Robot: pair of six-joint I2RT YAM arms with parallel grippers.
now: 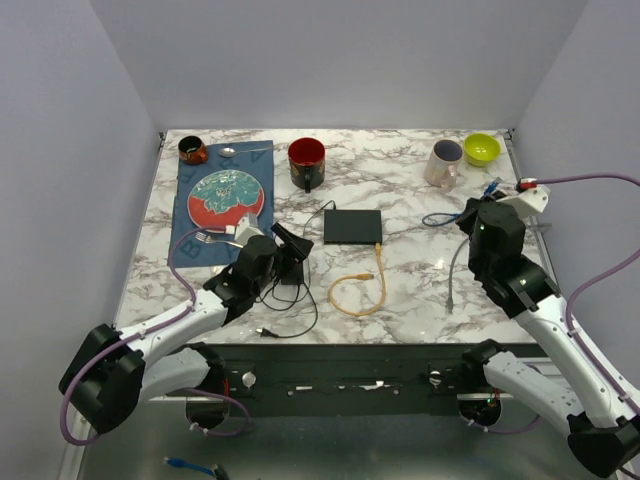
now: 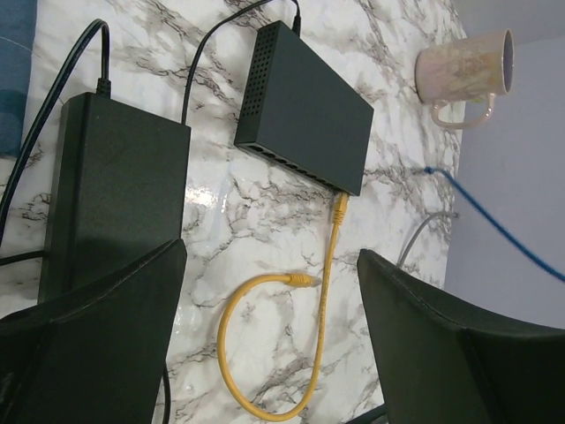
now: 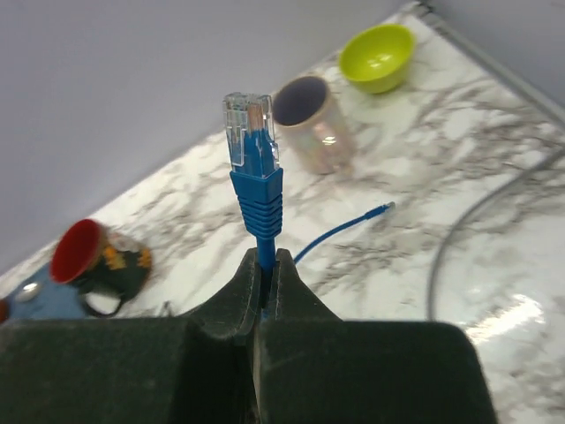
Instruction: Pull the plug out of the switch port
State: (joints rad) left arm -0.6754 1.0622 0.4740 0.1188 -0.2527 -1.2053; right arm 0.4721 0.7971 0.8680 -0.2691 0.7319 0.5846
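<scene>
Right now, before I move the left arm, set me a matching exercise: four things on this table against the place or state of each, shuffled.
Things:
1. yellow cable
2. blue cable
3. left tool
4. green bowl

Place or state:
A. clamped in the right tool, plug up
B. open, holding nothing
C. one end plugged into the switch
D. beside the pale mug

Pairs: 1-C, 2-A, 3-B, 4-D
</scene>
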